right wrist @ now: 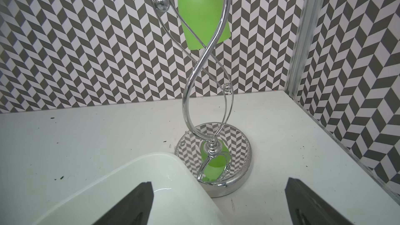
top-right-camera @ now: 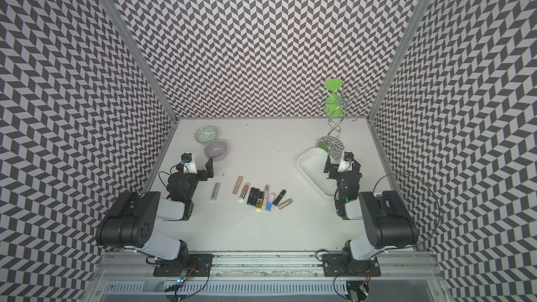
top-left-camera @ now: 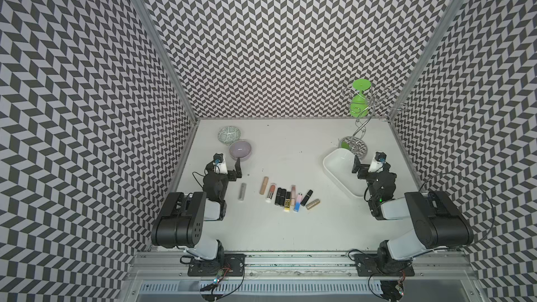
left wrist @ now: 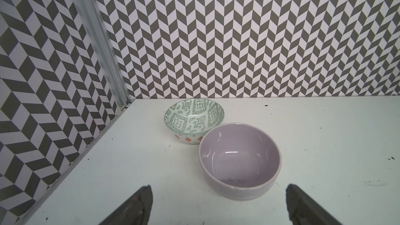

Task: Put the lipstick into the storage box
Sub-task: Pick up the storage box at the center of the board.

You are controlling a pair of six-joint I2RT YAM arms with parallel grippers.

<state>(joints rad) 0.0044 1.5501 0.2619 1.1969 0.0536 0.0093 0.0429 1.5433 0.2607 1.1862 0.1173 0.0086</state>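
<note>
Left gripper (left wrist: 218, 185) spread wide, empty, facing lilac bowl (left wrist: 240, 161). Right gripper (right wrist: 218, 181) spread too, empty, at storage box (top-left-camera: 337, 169) edge. Lipsticks (top-left-camera: 287, 200) lying in row mid-table, outside box.

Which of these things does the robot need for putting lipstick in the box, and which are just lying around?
For the job:
- lipsticks, lying side by side in the middle
- white storage box

Just lying about:
- lilac bowl
- green-patterned bowl
- chrome stand
- green glass hanging on the stand
</note>
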